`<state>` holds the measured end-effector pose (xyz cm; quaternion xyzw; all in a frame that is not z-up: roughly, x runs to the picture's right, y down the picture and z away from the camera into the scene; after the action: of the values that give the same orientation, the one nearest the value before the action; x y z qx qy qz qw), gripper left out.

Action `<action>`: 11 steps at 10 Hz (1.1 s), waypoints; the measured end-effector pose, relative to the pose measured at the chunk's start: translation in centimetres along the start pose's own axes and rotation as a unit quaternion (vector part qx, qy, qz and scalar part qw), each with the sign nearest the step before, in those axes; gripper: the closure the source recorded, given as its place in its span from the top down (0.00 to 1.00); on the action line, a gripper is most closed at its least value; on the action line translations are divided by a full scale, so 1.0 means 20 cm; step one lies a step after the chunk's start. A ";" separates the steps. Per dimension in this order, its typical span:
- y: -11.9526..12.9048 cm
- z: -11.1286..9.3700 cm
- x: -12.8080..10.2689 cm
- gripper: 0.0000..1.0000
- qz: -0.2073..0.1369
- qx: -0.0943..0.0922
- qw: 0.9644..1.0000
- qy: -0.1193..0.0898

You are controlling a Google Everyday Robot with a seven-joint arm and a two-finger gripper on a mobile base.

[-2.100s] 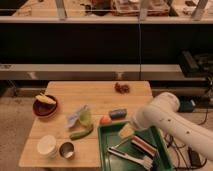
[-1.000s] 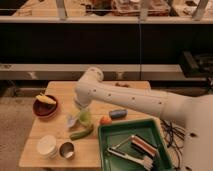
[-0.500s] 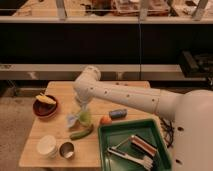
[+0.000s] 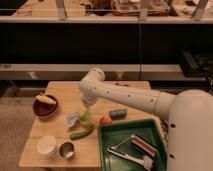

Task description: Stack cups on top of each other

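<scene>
The white cup [image 4: 47,145] and the shiny steel cup [image 4: 66,149] stand side by side at the table's front left corner. The translucent light-green cup [image 4: 85,120] stands near the middle of the table, next to a crumpled pale wrapper [image 4: 73,119]. My white arm reaches in from the right, bends at a joint [image 4: 93,83] and points down. My gripper [image 4: 84,107] hangs right above the green cup and is partly merged with it in the view. I cannot tell whether it touches the cup.
A dark red bowl [image 4: 39,111] holding yellow food sits at the left edge. A green vegetable [image 4: 81,132], an orange fruit [image 4: 105,120] and a blue object [image 4: 117,113] lie mid-table. A green tray [image 4: 110,132] with utensils stands at the front right. Dark shelving runs behind the table.
The arm swung from the right side, beside the tray, leftward across the table to above the green cup. Over the last second it has kept moving. The cups have not shifted.
</scene>
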<state>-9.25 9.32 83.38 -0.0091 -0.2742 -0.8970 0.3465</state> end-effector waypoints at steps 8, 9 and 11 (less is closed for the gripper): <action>-0.03 0.21 -0.13 0.50 -0.048 0.029 0.998 -0.034; -0.09 0.21 -0.16 0.45 -0.070 0.042 0.996 -0.034; -0.19 0.15 -0.21 0.22 -0.119 0.060 0.991 -0.030</action>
<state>-8.96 15.73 83.15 0.0179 -0.3368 -0.9133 0.2285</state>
